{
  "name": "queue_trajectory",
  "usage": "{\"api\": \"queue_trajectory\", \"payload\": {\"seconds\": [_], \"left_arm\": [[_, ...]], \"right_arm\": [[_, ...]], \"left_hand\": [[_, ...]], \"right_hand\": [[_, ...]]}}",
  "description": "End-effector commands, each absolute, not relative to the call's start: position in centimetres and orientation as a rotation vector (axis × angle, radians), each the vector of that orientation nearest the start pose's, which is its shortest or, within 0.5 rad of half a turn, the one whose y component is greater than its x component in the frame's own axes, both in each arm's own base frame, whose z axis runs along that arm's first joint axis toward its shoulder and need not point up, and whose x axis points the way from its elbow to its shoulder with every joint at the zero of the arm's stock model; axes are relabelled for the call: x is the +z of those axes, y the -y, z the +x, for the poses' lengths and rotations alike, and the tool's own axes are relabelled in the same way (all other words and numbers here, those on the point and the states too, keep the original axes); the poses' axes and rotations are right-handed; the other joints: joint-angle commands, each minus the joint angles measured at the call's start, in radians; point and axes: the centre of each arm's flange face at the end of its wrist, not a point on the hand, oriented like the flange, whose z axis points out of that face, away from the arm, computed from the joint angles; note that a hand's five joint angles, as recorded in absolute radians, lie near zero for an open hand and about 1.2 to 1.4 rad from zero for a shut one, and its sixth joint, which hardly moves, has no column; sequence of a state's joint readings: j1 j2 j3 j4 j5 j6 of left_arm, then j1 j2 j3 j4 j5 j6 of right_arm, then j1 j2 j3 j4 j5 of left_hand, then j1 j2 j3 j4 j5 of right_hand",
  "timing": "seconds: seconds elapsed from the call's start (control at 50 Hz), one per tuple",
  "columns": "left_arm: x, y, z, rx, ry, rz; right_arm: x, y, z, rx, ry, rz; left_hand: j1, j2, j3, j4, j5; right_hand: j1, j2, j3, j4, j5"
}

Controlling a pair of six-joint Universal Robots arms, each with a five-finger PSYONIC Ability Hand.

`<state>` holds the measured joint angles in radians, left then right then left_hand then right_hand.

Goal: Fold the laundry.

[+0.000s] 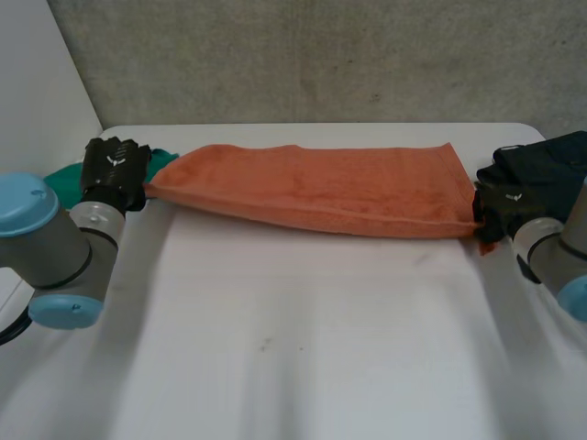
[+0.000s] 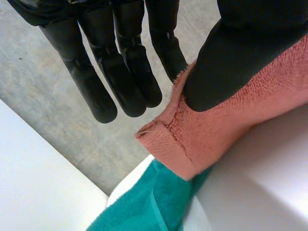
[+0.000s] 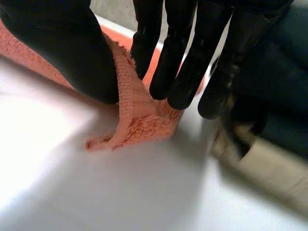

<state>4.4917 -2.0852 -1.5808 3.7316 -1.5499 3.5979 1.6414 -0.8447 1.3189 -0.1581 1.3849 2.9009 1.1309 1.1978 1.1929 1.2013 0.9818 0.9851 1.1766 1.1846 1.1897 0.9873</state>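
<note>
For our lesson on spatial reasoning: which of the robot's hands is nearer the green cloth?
Left. The left hand pinches the orange towel at its corner beside the green cloth; the right hand holds the towel's opposite end.

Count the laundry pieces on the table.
3: an orange towel held between the left robot hand and right robot hand, a green cloth beside the left, a dark cloth by the right. Others may be hidden.

High head view, close wrist views, shared towel point(image 1: 321, 188)
</note>
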Motion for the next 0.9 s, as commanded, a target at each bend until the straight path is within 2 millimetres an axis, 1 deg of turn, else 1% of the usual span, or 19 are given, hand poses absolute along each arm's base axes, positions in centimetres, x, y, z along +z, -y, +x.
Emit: {"api": "queue_trajectory", "payload": {"seconds": [0.02, 0.08, 0.1, 0.12, 0.16, 0.18, 0.24, 0.26, 0.32, 0.38, 0.46, 0.54, 0.56, 0.62, 0.64, 0.68, 0.72, 0.78, 0.9], "left_arm": [[18.7, 32.9, -21.1, -2.004, -2.039, 0.804], [18.9, 30.2, -20.5, -1.860, -2.106, 0.896], [19.0, 29.4, -20.3, -1.821, -2.120, 0.920], [18.9, 27.8, -19.7, -1.729, -2.150, 0.976], [18.7, 26.3, -19.1, -1.628, -2.171, 1.035], [18.4, 24.6, -18.3, -1.521, -2.185, 1.102], [17.8, 22.1, -17.4, -1.354, -2.179, 1.225], [17.3, 20.8, -16.7, -1.261, -2.161, 1.299], [17.1, 19.8, -16.0, -1.193, -2.123, 1.356], [16.9, 19.7, -16.1, -1.192, -2.088, 1.388], [17.6, 21.3, -16.2, -1.280, -2.036, 1.341], [18.1, 24.1, -17.2, -1.438, -1.979, 1.256], [18.3, 24.9, -17.6, -1.487, -1.961, 1.229], [18.6, 26.8, -18.9, -1.622, -1.936, 1.168], [18.5, 27.3, -19.2, -1.647, -1.937, 1.155], [17.9, 28.8, -20.0, -1.704, -1.935, 1.126], [17.6, 30.7, -20.6, -1.759, -1.907, 1.084], [17.2, 32.6, -21.3, -1.800, -1.855, 1.039], [15.5, 37.0, -24.3, -1.877, -1.738, 0.935]], "right_arm": [[18.8, 37.1, 17.6, -1.901, -2.430, -0.820], [19.5, 35.2, 17.4, -1.806, -2.499, -0.973], [19.5, 33.6, 17.2, -1.698, -2.550, -1.102], [19.4, 32.9, 17.1, -1.648, -2.570, -1.171], [19.0, 31.5, 16.5, -1.509, -2.619, -1.305], [18.7, 29.8, 15.5, -1.354, -2.673, -1.416], [18.9, 27.6, 14.5, -1.184, -2.689, -1.552], [19.2, 26.3, 13.8, -1.090, -2.685, -1.627], [19.2, 25.2, 12.9, -1.021, -2.684, -1.692], [18.9, 25.1, 12.4, -1.000, -2.691, -1.705], [19.3, 25.8, 12.4, -1.075, -2.692, -1.714], [19.0, 27.9, 12.4, -1.240, -2.685, -1.715], [18.8, 29.1, 12.6, -1.335, -2.675, -1.708], [18.9, 30.6, 14.0, -1.504, -2.614, -1.704], [18.8, 31.5, 15.1, -1.596, -2.565, -1.696], [18.3, 32.4, 15.9, -1.666, -2.529, -1.693], [17.6, 34.1, 16.5, -1.767, -2.488, -1.693], [16.5, 36.2, 17.0, -1.873, -2.441, -1.700], [14.4, 39.4, 18.9, -2.061, -2.317, -1.713]], "left_hand": [[0.265, 0.198, 0.203, 0.195, 0.240], [0.265, 0.198, 0.203, 0.195, 0.240], [0.265, 0.198, 0.203, 0.195, 0.240], [0.265, 0.198, 0.203, 0.195, 0.240], [0.265, 0.198, 0.203, 0.195, 0.240], [0.265, 0.198, 0.203, 0.195, 0.240], [0.265, 0.198, 0.203, 0.195, 0.240], [0.265, 0.198, 0.203, 0.195, 0.240], [0.265, 0.198, 0.203, 0.195, 0.240], [0.265, 0.198, 0.203, 0.195, 0.240], [0.265, 0.198, 0.203, 0.195, 0.240], [0.265, 0.198, 0.203, 0.195, 0.240], [0.265, 0.198, 0.203, 0.195, 0.240], [0.265, 0.198, 0.203, 0.195, 0.240], [0.265, 0.198, 0.203, 0.195, 0.240], [0.265, 0.198, 0.203, 0.195, 0.240], [0.265, 0.198, 0.203, 0.195, 0.240], [0.265, 0.198, 0.203, 0.195, 0.240], [0.265, 0.198, 0.203, 0.195, 0.240]], "right_hand": [[0.411, 0.220, 0.212, 0.207, 0.234], [0.411, 0.220, 0.212, 0.207, 0.234], [0.411, 0.220, 0.212, 0.207, 0.234], [0.411, 0.220, 0.212, 0.207, 0.234], [0.411, 0.220, 0.212, 0.207, 0.234], [0.411, 0.220, 0.212, 0.207, 0.234], [0.411, 0.220, 0.212, 0.207, 0.234], [0.411, 0.220, 0.212, 0.207, 0.234], [0.411, 0.220, 0.212, 0.207, 0.234], [0.411, 0.220, 0.212, 0.207, 0.234], [0.411, 0.220, 0.212, 0.207, 0.234], [0.411, 0.220, 0.212, 0.207, 0.234], [0.411, 0.220, 0.212, 0.207, 0.234], [0.411, 0.220, 0.212, 0.207, 0.234], [0.411, 0.220, 0.212, 0.207, 0.234], [0.411, 0.220, 0.212, 0.207, 0.234], [0.411, 0.220, 0.212, 0.207, 0.234], [0.411, 0.220, 0.212, 0.207, 0.234], [0.411, 0.220, 0.212, 0.207, 0.234]]}}
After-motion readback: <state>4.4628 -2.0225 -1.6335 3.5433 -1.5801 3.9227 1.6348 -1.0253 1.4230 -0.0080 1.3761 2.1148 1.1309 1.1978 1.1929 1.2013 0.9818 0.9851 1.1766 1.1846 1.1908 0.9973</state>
